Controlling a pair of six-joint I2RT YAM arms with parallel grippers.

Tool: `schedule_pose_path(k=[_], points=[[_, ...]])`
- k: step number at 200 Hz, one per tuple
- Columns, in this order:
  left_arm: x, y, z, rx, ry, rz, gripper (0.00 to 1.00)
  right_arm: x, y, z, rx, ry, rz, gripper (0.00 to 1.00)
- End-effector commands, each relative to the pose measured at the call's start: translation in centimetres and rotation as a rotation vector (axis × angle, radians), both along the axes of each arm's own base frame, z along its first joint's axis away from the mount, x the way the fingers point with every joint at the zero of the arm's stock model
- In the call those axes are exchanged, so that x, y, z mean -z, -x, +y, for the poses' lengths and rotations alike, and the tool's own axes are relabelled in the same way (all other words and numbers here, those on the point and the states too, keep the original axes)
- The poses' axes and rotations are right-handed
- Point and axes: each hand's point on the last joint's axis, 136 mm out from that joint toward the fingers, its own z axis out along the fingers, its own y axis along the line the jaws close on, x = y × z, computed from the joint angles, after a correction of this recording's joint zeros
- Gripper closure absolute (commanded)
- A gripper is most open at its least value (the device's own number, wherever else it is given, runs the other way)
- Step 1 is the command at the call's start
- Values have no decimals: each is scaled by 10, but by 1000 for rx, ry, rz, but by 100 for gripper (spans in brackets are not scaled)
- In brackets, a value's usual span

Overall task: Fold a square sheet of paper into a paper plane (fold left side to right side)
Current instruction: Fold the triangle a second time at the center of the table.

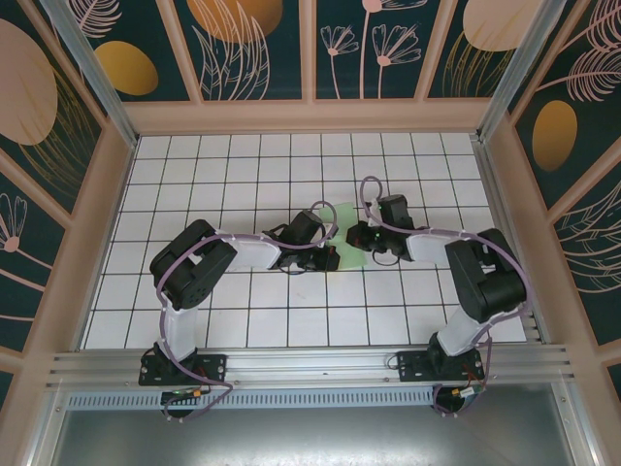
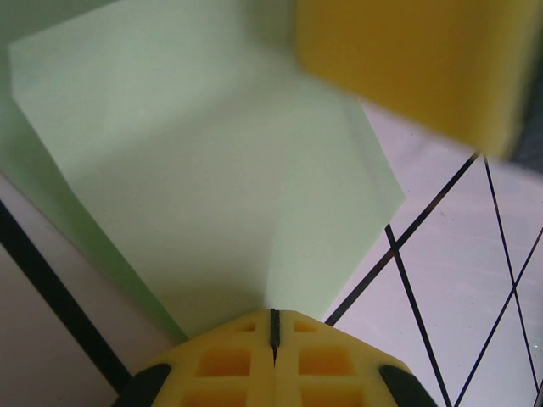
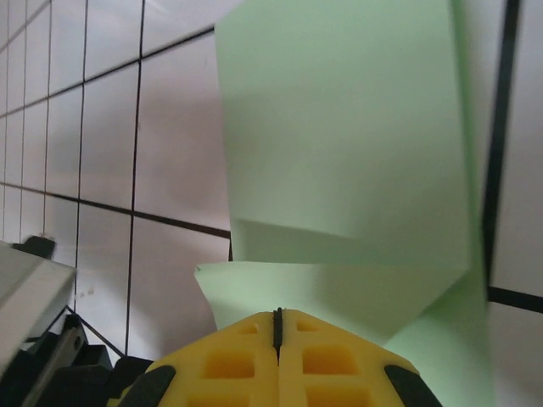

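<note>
**Sheet of paper** [image 1: 350, 216]: light green, partly folded, creases showing. It is lying on the white tiled table [image 1: 194, 194].

**Left gripper** [image 2: 274, 326]: reaching in at the sheet's left side. Its yellow fingers are pressing together and pinching the sheet's narrowing edge in their seam.

**Right gripper** [image 3: 277, 326]: reaching in at the sheet's right side. Its fingers are likewise pressing flat together and clamping a folded edge.

The two grippers are sitting just beside each other over the sheet.
</note>
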Motion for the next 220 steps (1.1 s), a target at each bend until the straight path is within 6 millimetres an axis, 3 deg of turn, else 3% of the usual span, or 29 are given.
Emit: schedule_pose_path(k=[1,48,71,128,220], points=[[19,11,14,-3,-98,40,100,16,-4,4,8,-1,50,100],[-31,-12,-2,10,-46,-61,98,42,2,-10,39,106,140,100],[-41,-12,-13,46,-4,-58,98,46,6,-11,39,111,154,100],[-15,-6,-8,53,-40,-10,98,47,6,-11,33,115,158,100],[12,9,6,55,-82,42,99,54,8,-12,30,133,178,100]])
